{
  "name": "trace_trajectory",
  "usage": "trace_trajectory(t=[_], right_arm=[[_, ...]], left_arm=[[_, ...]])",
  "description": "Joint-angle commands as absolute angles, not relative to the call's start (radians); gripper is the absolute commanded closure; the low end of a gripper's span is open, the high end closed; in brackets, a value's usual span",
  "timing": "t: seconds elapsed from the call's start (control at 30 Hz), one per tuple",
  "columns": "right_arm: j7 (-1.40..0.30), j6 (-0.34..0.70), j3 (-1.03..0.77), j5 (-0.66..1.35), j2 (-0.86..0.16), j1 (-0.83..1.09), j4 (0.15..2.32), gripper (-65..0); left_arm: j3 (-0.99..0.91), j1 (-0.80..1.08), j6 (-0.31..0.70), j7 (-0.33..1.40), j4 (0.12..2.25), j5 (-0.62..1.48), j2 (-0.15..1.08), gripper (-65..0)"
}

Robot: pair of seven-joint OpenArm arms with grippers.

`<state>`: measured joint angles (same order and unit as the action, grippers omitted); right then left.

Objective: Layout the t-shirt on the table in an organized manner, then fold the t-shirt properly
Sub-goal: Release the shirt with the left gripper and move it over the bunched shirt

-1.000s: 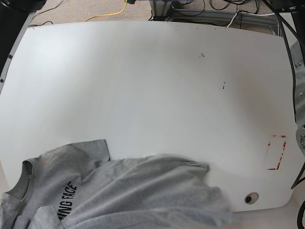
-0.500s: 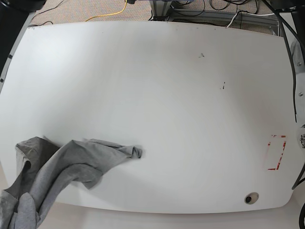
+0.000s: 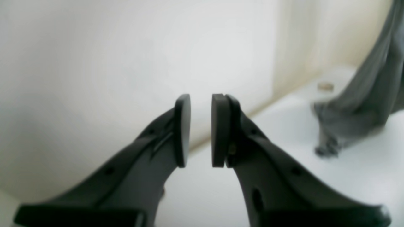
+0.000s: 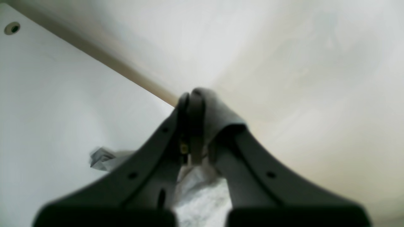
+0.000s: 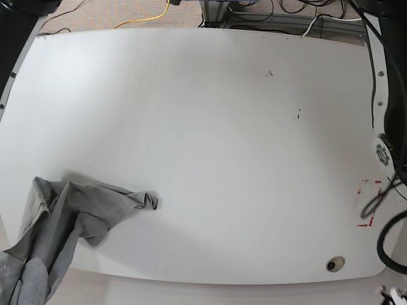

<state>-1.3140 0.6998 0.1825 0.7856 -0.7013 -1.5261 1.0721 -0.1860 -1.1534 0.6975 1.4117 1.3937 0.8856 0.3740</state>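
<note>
Grey cloth: the t-shirt (image 5: 76,210) lies bunched at about 8 o'clock on the table (image 5: 203,127), part of it hanging up off the near-left edge and one twisted tip trailing toward the middle.
Right gripper (image 4: 197,126): clenched on a fold of the grey cloth, which pokes up between its jaws in the right wrist view; more cloth sags below it.
Left gripper (image 3: 200,129): jaws a little apart with nothing between them, well apart from the shirt, which that view shows at 3 o'clock (image 3: 356,107).
Step in hand: by the look of it, the laying-out stage; the shirt is held at one point only and is nowhere near flat, so folding has not begun.
Next move: likely calls for the free left gripper to take a second point on the cloth, such as a shoulder or hem, so the two arms can spread it across the middle; the tangled tip may catch or drag.
Surface: white and smooth, with small dark specks toward 1 o'clock, a round hole (image 5: 334,263) at 5 o'clock and a red dashed mark (image 5: 369,203) at 4 o'clock.
Room: carpet, cables and a metal frame beyond the far edge at 12 o'clock.
</note>
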Motion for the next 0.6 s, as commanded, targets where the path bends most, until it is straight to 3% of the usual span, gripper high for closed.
trace_trajectory(t=[0.0,0.27,0.33,0.57], right_arm=[[-1.280,0.698,0.147,0.799,-0.711,-1.559,1.087,0.0],[-1.287,0.698,0.071,0.799,-0.717,-1.461,1.138,0.0],[-1.287,0.698,0.061,0.799,-0.731,-1.428,1.167,0.0],[-1.313,0.698,0.004,0.799,-0.740,-1.331,1.227,0.0]], left_arm=[[-0.170,-1.118,0.698,1.379,1.497,0.929,0.344,-10.8],[-0.157,-0.868,0.698,1.379,1.616,0.858,0.234,-11.3],[-0.157,-0.828,0.698,1.379,1.616,0.834,0.197,-13.9],[-0.140,-0.713,0.698,1.376,1.621,0.707,0.087,-37.5]])
